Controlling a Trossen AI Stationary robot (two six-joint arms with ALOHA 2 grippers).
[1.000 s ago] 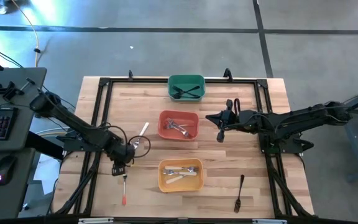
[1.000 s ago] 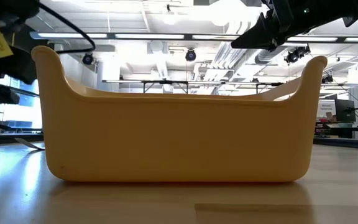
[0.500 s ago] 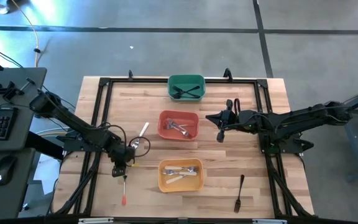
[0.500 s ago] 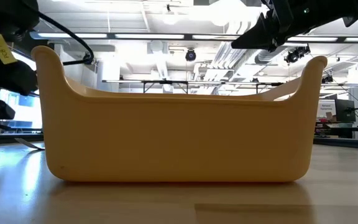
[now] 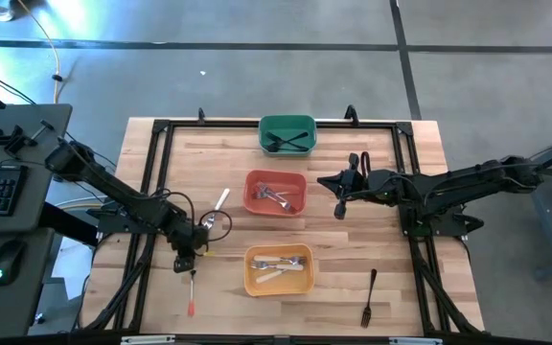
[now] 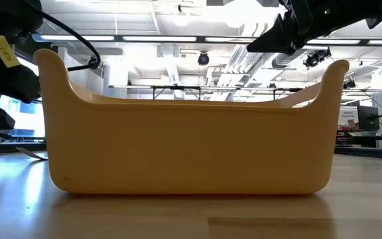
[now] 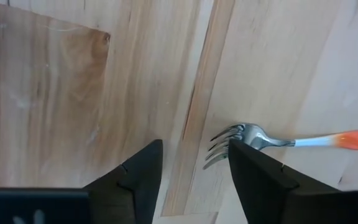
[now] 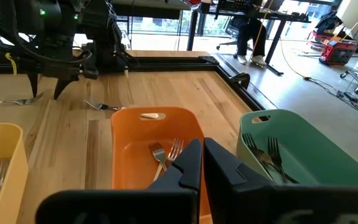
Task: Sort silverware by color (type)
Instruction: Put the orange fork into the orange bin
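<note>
Pickup of the orange-tipped fork at lower left is in hand; the left gripper hangs spread beside its tines. A sideways shift, descent and closing are called for next. The right gripper waits pressed together at centre right.

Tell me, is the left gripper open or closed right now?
Open. The left gripper shows a clear gap between its fingers, poised over the orange-handled fork lying on the table, not gripping it.

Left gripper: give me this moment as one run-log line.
left gripper: fingers open, over head of orange-handled fork | right gripper: shut, idle beside orange bin | dark fork: loose on table
</note>
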